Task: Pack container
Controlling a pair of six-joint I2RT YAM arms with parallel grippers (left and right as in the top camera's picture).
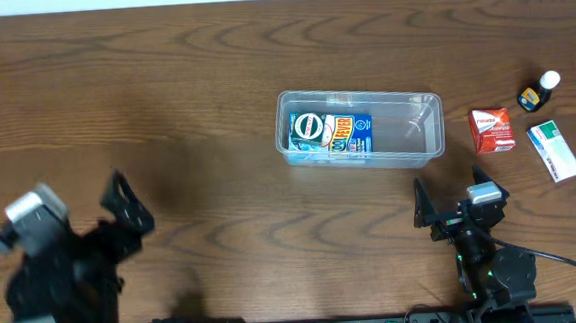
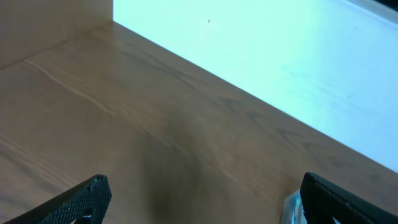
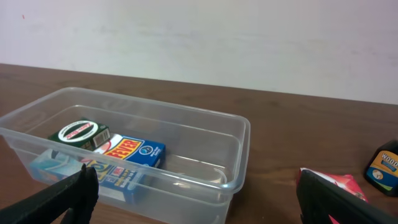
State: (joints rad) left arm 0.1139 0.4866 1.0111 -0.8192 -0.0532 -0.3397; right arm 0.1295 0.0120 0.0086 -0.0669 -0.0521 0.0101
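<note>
Task thing: clear rectangular plastic container with rounded corners [image 1: 359, 98], ahead of the right end effector and slightly to its left, well apart from the left one.
Container contents: blue printed carton [image 1: 350, 136] and green-and-white carton with an oval label [image 1: 307, 128], both in the half farther from the right end effector. The nearer half is bare.
Right end effector [image 1: 450, 197]: fingers spread wide, holding nothing, low over the brown wooden tabletop [image 1: 163, 89].
Left end effector [image 2: 205, 208]: fingers spread wide, empty, only bare wood ahead.
Loose stock: red-and-white small carton [image 1: 491, 130], just ahead and right of the right end effector. Beyond it lie a white flat carton with a green stripe [image 1: 555, 151] and a small dark bottle with a white cap [image 1: 540, 91].
Step in hand (judged): fetch the red-and-white carton.
Handling advice: straddle its narrow sides, close squarely, lift clear of the rim, lower it into the bare half.
Hard to make out: the red-and-white carton and bottle are cut off in the right wrist view, the white carton is absent there, and carton print is mostly unreadable.
</note>
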